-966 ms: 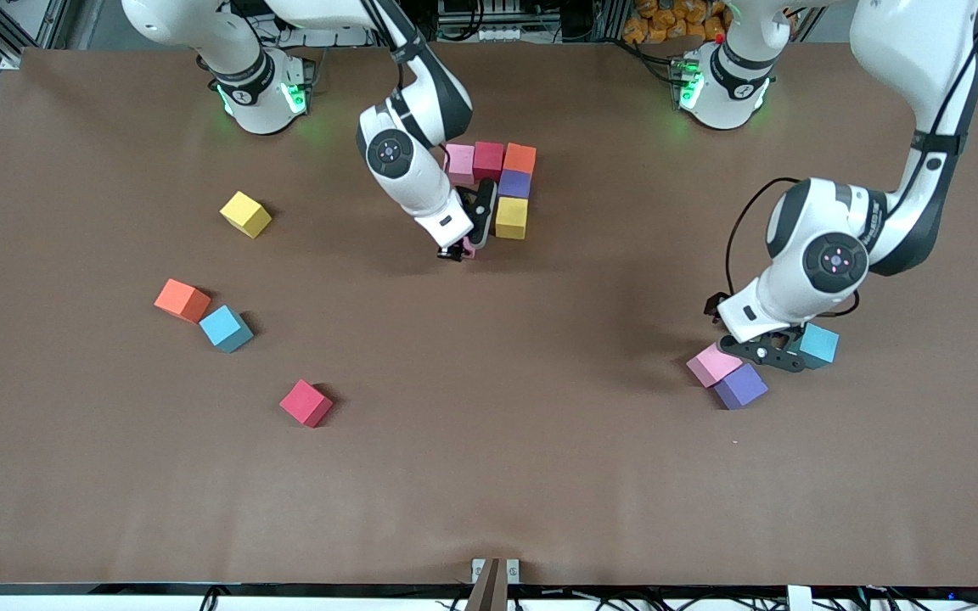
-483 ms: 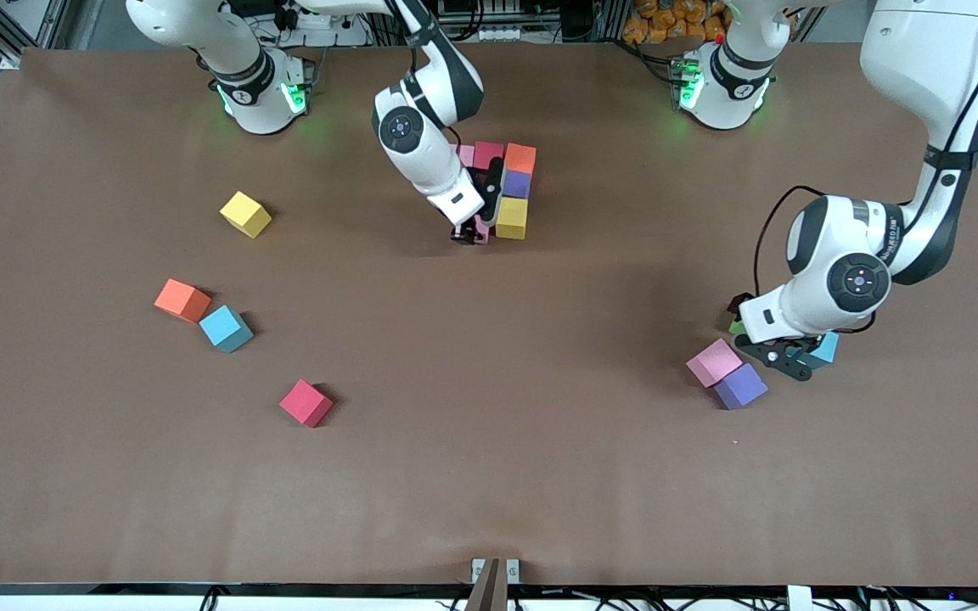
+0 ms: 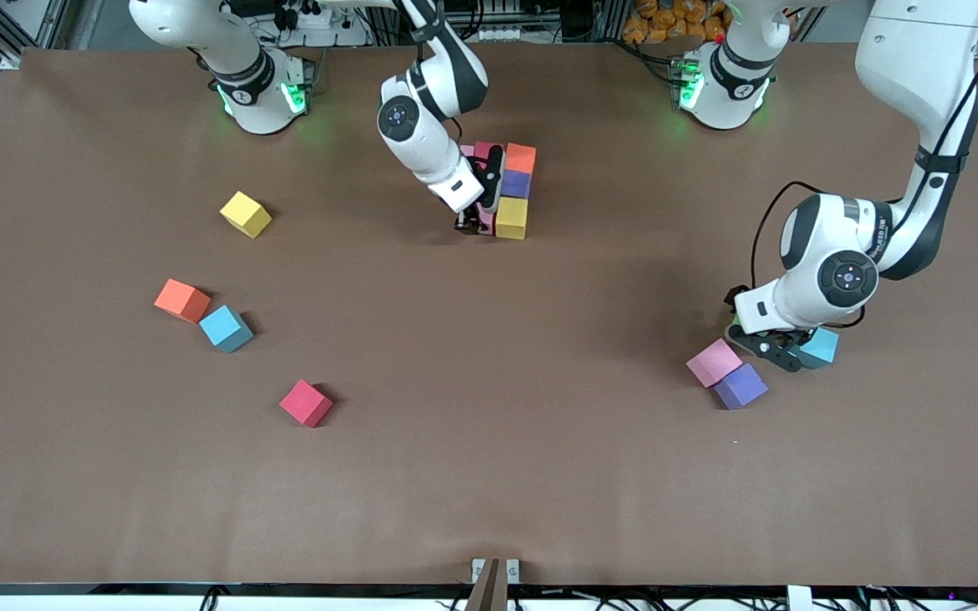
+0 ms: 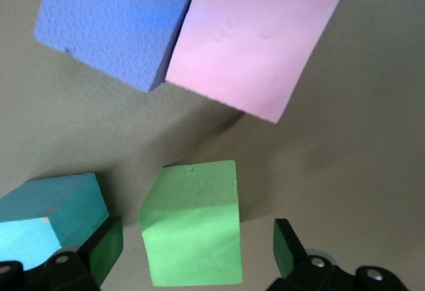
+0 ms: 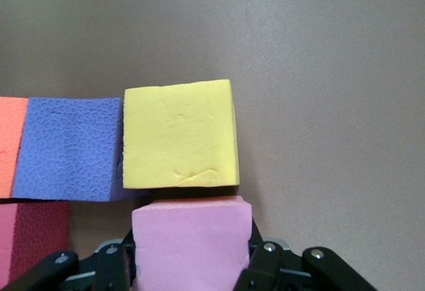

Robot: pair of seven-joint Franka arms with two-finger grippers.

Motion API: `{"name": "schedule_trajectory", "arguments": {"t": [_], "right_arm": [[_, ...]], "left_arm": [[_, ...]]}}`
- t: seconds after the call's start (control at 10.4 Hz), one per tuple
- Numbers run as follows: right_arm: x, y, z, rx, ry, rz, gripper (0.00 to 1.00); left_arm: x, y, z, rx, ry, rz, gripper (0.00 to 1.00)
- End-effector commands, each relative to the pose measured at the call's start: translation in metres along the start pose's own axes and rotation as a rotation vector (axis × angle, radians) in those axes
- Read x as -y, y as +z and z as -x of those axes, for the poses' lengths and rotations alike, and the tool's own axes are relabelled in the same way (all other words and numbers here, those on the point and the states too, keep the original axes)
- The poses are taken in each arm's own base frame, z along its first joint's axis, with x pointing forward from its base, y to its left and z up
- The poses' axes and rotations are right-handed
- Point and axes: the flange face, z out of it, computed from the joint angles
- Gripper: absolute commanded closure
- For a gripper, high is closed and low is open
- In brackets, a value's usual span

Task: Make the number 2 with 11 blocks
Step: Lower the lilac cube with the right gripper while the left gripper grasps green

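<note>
**Pink block brought to the yellow one; green block straddled**

In the front view, the started number 2 stood near the robots' bases: a red block and an orange block in the row farthest from the camera, a purple block and a yellow block running toward the camera under the orange one. The right gripper sat low just beside the yellow block. Loose blocks lay well apart toward the right arm's end. The left gripper was down among a cluster at the left arm's end, beside a teal block.

In the left wrist view, the fingers stood wide apart on either side of a green block, not touching it.

In the right wrist view, the fingers were clamped on the two side faces of a pink block, which sat against the yellow block's face, slightly offset.

The pitted, matte faces suggested light, slightly squashy foam: easy to grip, unlikely to slip, best pinched squarely on flat parallel faces with gentle force.
</note>
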Motion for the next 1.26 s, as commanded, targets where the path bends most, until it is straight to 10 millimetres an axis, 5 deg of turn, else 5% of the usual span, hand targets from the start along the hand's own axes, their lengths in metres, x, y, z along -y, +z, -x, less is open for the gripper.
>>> {"name": "schedule_trajectory", "arguments": {"t": [0.0,0.68,0.77,1.16], "right_arm": [[0.006,0.0,0.005,-0.012,-0.022,0.029,1.0],[0.014,0.009,0.003,-0.018,-0.012,0.055,1.0],[0.016,0.012,0.004,-0.017,-0.013,0.067,1.0],[0.016,0.012,0.002,-0.021,-0.017,0.075,1.0]], "left_arm": [[0.005,0.001,0.008,-0.017,0.015,-0.006,0.0],[0.014,0.026,0.021,-0.01,-0.018,0.004,0.01],[0.013,0.027,0.022,-0.006,-0.019,0.006,0.25],[0.009,0.024,0.018,-0.012,-0.026,0.004,0.94]]}}
